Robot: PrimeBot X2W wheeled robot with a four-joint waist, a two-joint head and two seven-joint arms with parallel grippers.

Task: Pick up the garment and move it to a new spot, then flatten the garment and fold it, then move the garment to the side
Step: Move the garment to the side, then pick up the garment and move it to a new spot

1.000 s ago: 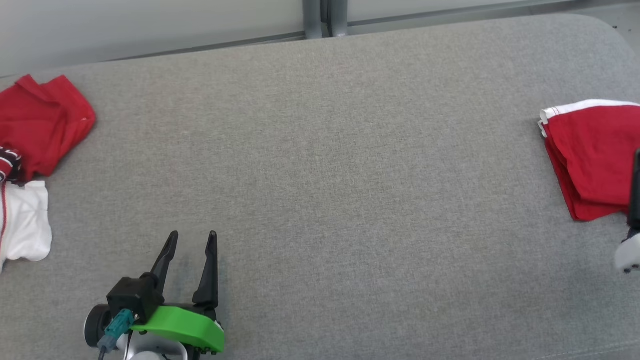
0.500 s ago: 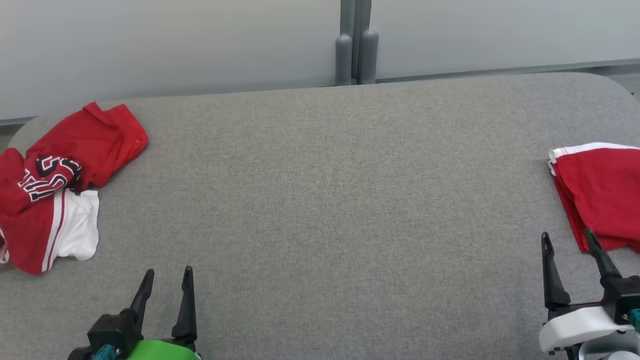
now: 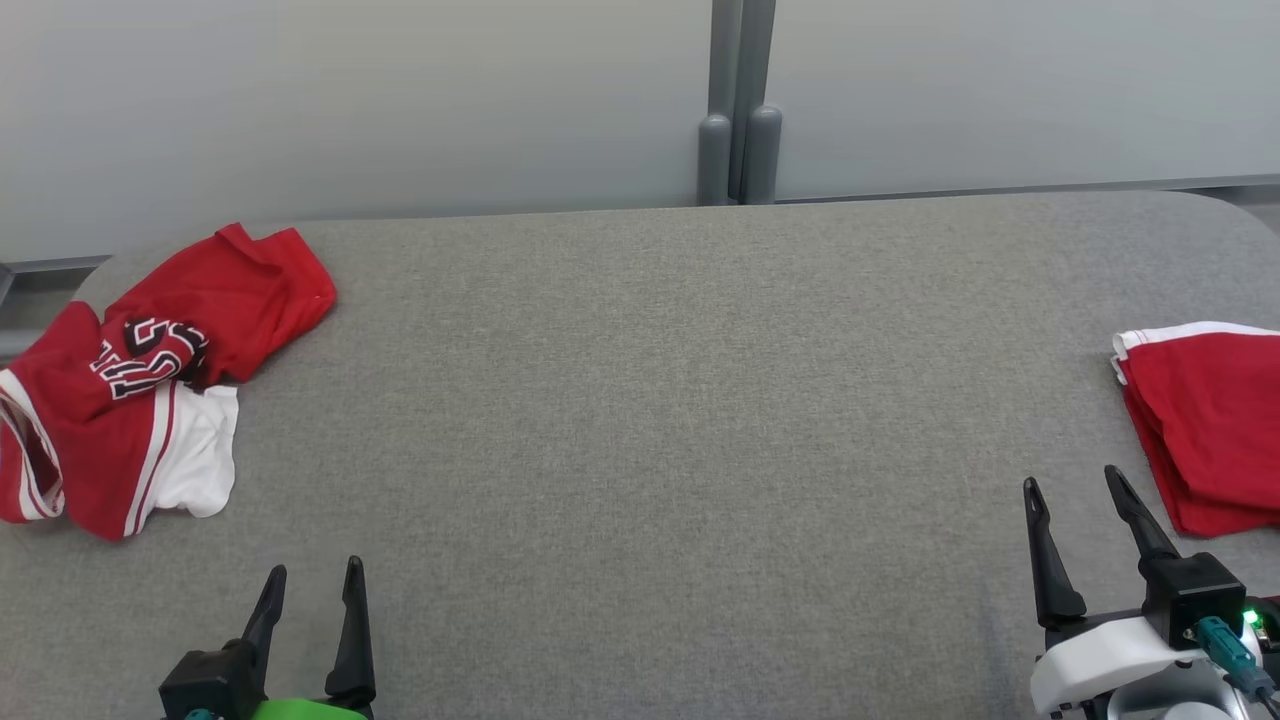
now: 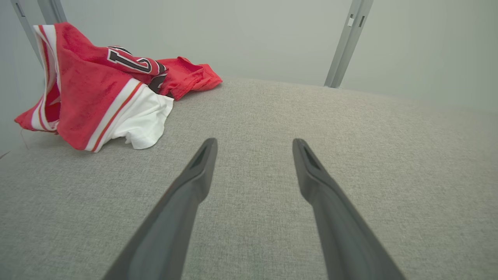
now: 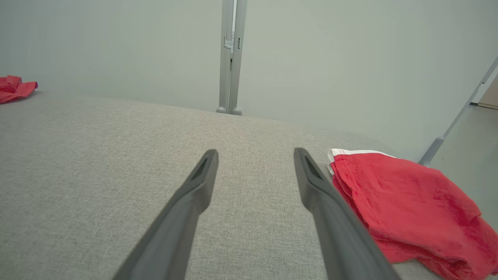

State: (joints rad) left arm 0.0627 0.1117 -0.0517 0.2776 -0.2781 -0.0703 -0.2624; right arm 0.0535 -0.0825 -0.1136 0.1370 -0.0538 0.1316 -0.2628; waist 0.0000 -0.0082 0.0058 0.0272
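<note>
Grey fabric table (image 3: 640,400), pale wall panels (image 3: 400,100), grey post (image 3: 740,100) behind. Far left: crumpled garment (image 3: 150,390); right edge: folded garment (image 3: 1210,420), near right gripper (image 3: 1070,477). It and left gripper (image 3: 313,570) both spread wide, empty. Right wrist view adds floor (image 5: 474,155) beyond table

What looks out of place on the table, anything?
The red-and-white lettered jersey lies crumpled in a heap at the left end of the grey fabric table, unflattened. The folded red garment with white trim at the right edge looks tidy. Nothing damaged.
</note>
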